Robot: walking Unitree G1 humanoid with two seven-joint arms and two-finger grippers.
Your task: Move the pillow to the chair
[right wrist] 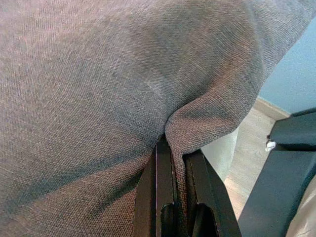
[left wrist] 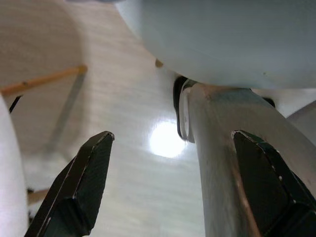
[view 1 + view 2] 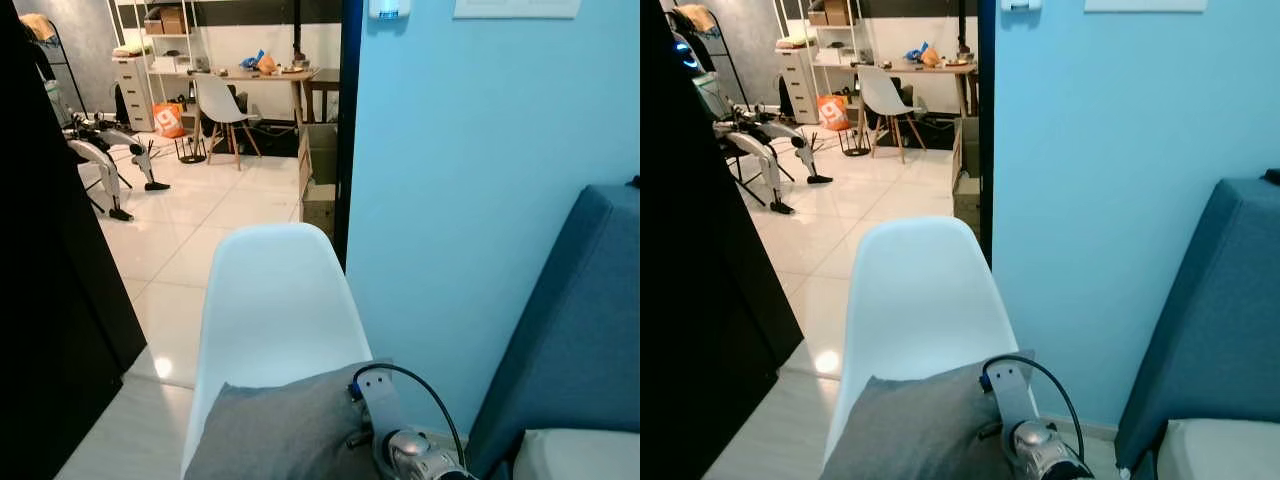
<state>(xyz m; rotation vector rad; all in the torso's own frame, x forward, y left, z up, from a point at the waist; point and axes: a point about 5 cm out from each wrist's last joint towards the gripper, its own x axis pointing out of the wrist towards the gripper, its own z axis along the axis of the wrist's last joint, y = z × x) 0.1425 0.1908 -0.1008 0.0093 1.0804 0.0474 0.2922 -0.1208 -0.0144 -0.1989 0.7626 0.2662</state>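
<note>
A grey fabric pillow [image 3: 285, 430] lies against the seat and back of a white shell chair [image 3: 275, 300] right before me. My right arm reaches in from the lower right, and its gripper [image 1: 177, 163] is shut on a pinched fold of the pillow's edge [image 1: 197, 123]. The left gripper [image 2: 173, 173] hangs open low down, beside the chair's white shell [image 2: 222, 39], with nothing between its fingers; a silver arm link [image 2: 222, 148] crosses in front of it.
A blue wall [image 3: 480, 180] stands just behind the chair. A dark blue sofa [image 3: 580, 340] is at the right, a black panel [image 3: 50, 300] at the left. Beyond a doorway lie a tiled floor, a desk [image 3: 265, 75], another white chair [image 3: 220, 105] and a humanoid robot [image 3: 105, 150].
</note>
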